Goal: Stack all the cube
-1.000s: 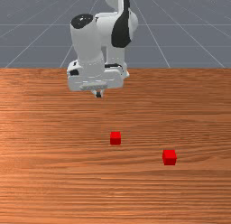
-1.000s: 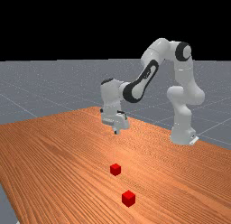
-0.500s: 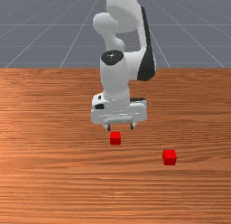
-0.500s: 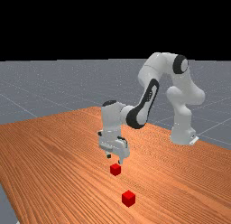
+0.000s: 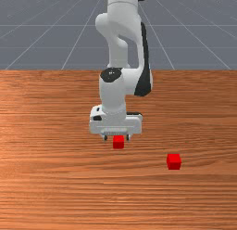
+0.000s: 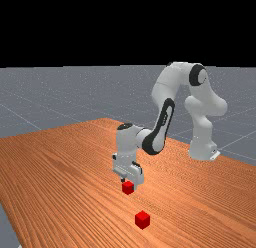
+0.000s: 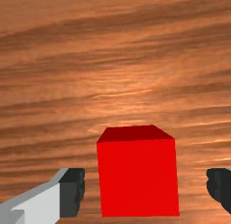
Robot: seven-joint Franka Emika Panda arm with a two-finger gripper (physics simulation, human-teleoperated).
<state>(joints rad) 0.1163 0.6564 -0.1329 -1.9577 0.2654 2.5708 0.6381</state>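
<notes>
Stacking is all left to do: the gripper (image 5: pixel 116 137) stands wide about one red cube (image 7: pixel 139 178), its height hard to judge, the other red cube (image 5: pixel 174 162) well apart, both on the table (image 5: pixel 55 187), ungripped.

Gripper (image 5: pixel 116 137) hangs at the far red cube (image 5: pixel 118 143), fingers (image 5: pixel 128 137) apart, one toward either side. Near red cube (image 5: pixel 174 162) sits on the table (image 5: pixel 60 192), well apart, to the front view's right.

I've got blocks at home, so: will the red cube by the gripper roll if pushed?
The cube probably won't roll: its faces look flat. It seems as wide as tall, so might slide rather than tip. Sharp edges suggest stiffness.
</notes>
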